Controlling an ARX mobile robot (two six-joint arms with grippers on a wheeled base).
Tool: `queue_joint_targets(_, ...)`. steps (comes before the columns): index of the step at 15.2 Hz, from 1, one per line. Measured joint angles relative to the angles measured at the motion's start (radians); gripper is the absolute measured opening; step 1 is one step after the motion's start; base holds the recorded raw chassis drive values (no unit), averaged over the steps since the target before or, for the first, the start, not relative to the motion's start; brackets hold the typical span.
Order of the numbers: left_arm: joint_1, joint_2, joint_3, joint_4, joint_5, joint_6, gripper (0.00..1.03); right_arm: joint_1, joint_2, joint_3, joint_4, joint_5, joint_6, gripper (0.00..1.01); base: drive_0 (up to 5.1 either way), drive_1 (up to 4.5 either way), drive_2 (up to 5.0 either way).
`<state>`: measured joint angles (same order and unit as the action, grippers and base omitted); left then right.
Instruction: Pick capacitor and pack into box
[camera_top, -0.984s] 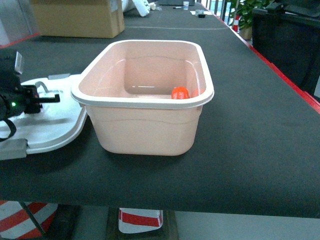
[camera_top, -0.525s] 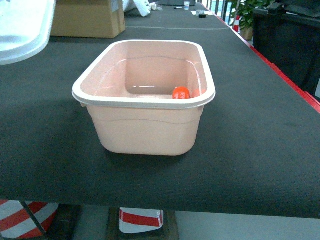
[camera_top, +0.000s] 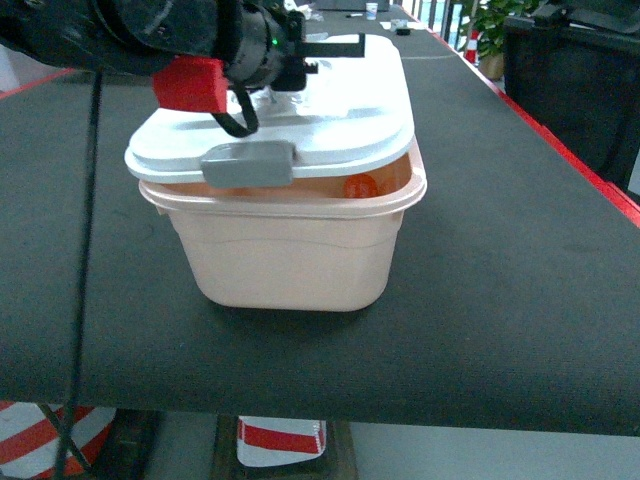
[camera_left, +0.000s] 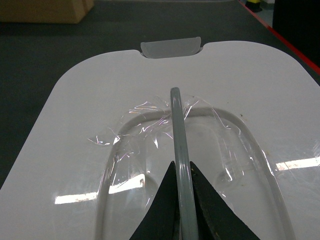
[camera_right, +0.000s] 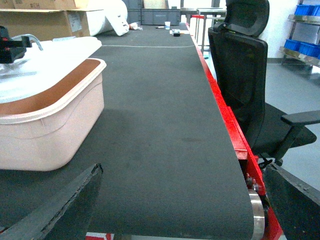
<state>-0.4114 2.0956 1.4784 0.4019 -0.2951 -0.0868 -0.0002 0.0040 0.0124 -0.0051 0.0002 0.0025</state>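
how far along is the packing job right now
Done: the small orange-red capacitor already lies inside the pale pink plastic tub. In hand: the left hand grips the grey handle of the white lid, which it holds tilted over the tub, with a gap showing at the right. Left: seat the lid squarely and close the grey latch. The right hand is idle, open.

The left arm (camera_top: 120, 25) is black, with a red block (camera_top: 190, 82) and a green light. A black cable (camera_top: 88, 250) hangs down. The fingers (camera_left: 160, 212) are black wedges.
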Motion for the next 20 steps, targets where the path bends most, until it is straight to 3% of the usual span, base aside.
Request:
queue_joint_targets(3,-0.031,0.038,0.063,-0.037,-0.019,-0.009,0.02,0.0,0.0,0.0,0.0,0.0,0.0,0.98,0.0,0.0,0.0)
queue_joint_targets(20,-0.037,0.05,0.022,-0.039,-0.035,0.021,0.02,0.0,0.0,0.0,0.0,0.0,0.0,0.98,0.0,0.0,0.0)
